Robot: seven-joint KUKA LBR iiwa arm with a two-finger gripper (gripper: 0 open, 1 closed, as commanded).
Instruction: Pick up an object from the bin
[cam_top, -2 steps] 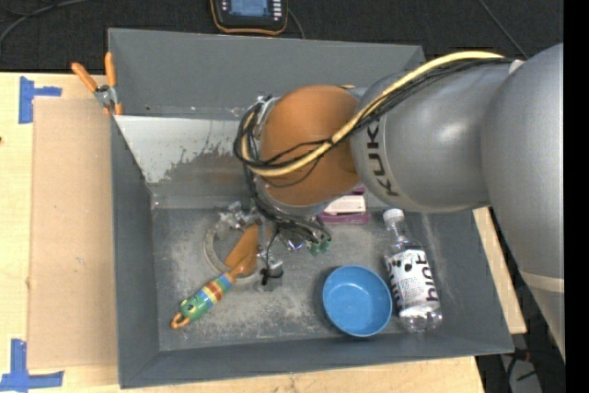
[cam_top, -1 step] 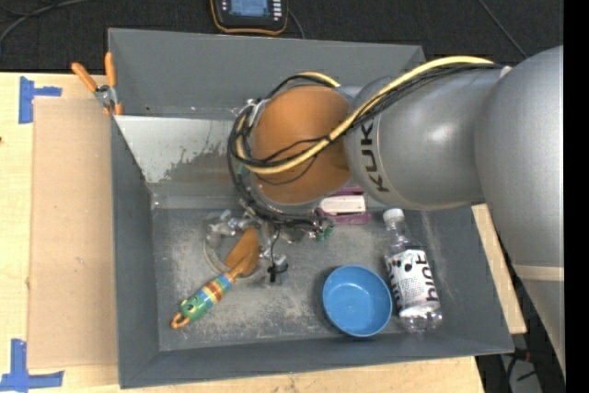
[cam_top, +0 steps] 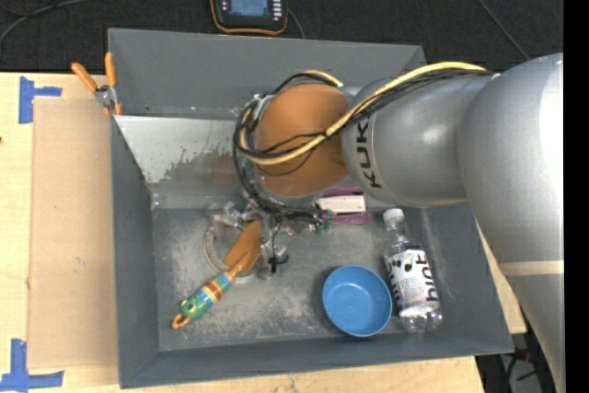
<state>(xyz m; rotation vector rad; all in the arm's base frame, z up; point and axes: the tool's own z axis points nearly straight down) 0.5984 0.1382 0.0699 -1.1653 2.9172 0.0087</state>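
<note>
- Evidently the gripper (cam_top: 267, 242) is low in the bin (cam_top: 138, 198), near the middle of the floor. The orange end of a long toy (cam_top: 213, 290) is just beside it, perhaps touching; that spot is too cluttered to be sure.
- The toy lies flat and aslant. Its orange end is up by the gripper, and its striped green, yellow and blue end points toward the view's lower left corner.
- The toy is clear of the walls, so it looks the easiest thing to take — which may be why the gripper is down here.
- Whether the gripper is spread, pressed together or pinching the toy I cannot tell, because the orange cover (cam_top: 294, 138) on the wrist hides most of it.
- A blue bowl (cam_top: 357, 301) sits open side up toward the lower right, with a clear bottle (cam_top: 411, 283) lying just beside it. Both are well apart from the gripper.
- A pink box (cam_top: 342, 202) peeps out from beneath the arm (cam_top: 433, 143).
- The arm comes in over the right rim, its thick grey link lying nearly level across the bin. It then bends down at the wrist so the tool points at the floor — a straight-down approach that suits a thing lying flat.
- By my judgement the pick is not yet done, since the toy rests on the floor.
</note>
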